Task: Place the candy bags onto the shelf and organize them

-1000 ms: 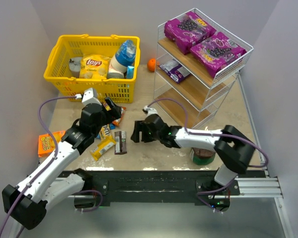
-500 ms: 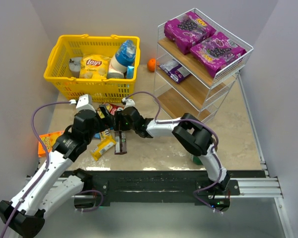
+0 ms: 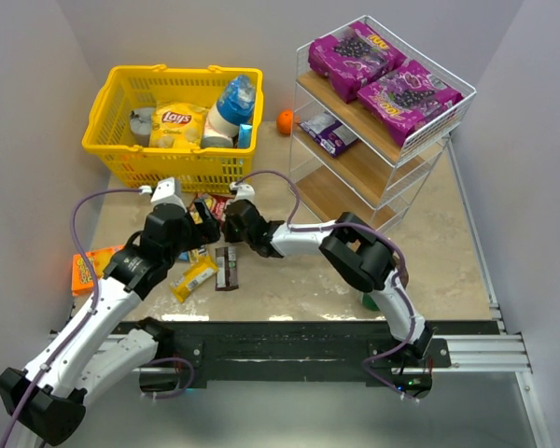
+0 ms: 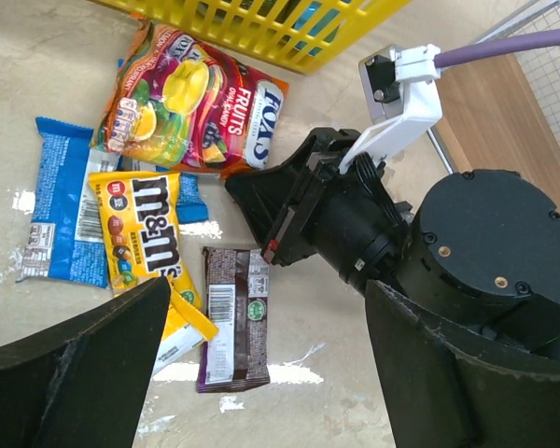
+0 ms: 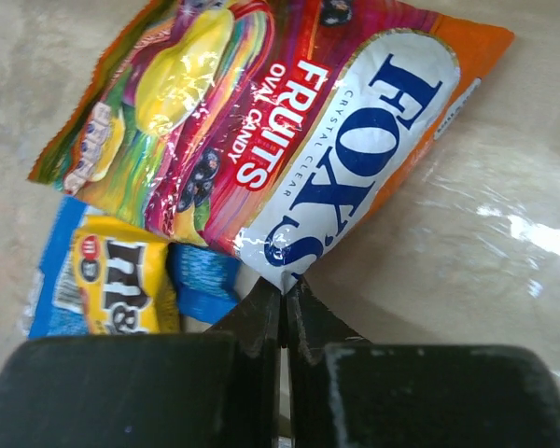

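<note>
Loose candy bags lie in front of the basket: a red Fox's fruit bag (image 4: 191, 98), a yellow M&M's packet (image 4: 149, 233), a blue packet (image 4: 61, 224) and a brown packet (image 4: 235, 317). My right gripper (image 5: 285, 289) is shut on the lower white corner of the Fox's bag (image 5: 289, 140), low over the table. My left gripper (image 4: 266, 299) hangs open above the brown packet and holds nothing. The shelf (image 3: 383, 140) stands at the back right. Two large purple bags (image 3: 355, 51) (image 3: 409, 93) lie on its top tier and a smaller purple packet (image 3: 329, 131) on the middle one.
A yellow basket (image 3: 173, 121) with a Lay's chip bag and bottles stands right behind the pile. A flat orange box (image 3: 89, 269) lies at the left edge. A small orange ball (image 3: 285, 121) sits between basket and shelf. A green round thing (image 3: 373, 301) shows under the right arm.
The right arm swung left from mid-table to the pile, and its jaws closed on the Fox's bag corner. The left gripper shifted slightly and stayed open.
</note>
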Controlling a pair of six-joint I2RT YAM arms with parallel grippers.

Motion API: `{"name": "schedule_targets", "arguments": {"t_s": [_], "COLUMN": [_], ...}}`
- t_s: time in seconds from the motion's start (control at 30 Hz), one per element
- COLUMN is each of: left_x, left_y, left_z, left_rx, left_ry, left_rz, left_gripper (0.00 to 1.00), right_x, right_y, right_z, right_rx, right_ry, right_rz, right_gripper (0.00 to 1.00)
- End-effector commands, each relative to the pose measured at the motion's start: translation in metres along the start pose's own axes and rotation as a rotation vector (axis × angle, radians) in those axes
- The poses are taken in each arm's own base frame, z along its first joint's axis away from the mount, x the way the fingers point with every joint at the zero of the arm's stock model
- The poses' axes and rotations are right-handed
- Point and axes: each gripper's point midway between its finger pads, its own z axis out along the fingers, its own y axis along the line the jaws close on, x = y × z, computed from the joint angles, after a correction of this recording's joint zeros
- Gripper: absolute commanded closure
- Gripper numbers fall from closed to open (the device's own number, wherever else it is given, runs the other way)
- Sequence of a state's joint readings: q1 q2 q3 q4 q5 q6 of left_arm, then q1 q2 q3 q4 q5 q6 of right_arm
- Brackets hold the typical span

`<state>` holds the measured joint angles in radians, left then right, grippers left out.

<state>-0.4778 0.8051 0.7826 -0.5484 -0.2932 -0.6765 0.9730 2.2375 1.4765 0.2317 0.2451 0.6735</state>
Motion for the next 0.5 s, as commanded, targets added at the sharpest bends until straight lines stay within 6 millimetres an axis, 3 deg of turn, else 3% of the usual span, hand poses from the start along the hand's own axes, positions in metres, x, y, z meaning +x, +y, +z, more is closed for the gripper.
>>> {"name": "schedule_targets", "arguments": {"t_s": [0.0, 0.07, 0.1, 0.17, 0.23, 0.47], "left_x": [-0.012, -0.01, -0.008, -0.002, 0.004, 0.022], "left_y": [-0.013, -0.016, -0.017, -0.023, -0.025, -0.037], "left_z": [0.003, 0.006, 0.008, 0.012, 0.018, 0.034], "left_rx": [0.047, 0.066, 0.068, 0.1, 0.113, 0.17], "left_ry": [-0.033, -0.032, -0.029, -0.017, -0.001, 0.067], "left_rz": [-0.011, -0.032, -0.04, -0.06, -0.072, -0.068], "left_gripper": [0.09, 0.09, 0.09, 0.09, 0.09, 0.1], "right_x": [-0.017, -0.025, -0.013, -0.017, 0.001, 0.035], "right_y": [-0.031, -0.038, -0.052, -0.052, -0.07, -0.086], "right_z": [-0.026, -0.043, -0.051, -0.07, -0.086, -0.156], "right_rx": [0.145, 0.176, 0.206, 0.199, 0.23, 0.187], "right_ry": [-0.035, -0.053, -0.029, -0.033, 0.007, 0.112], "right_rz": [-0.029, -0.013, -0.017, 0.012, 0.019, 0.048], "right_gripper": [1.0, 1.0, 1.0, 1.0, 1.0, 1.0]}}
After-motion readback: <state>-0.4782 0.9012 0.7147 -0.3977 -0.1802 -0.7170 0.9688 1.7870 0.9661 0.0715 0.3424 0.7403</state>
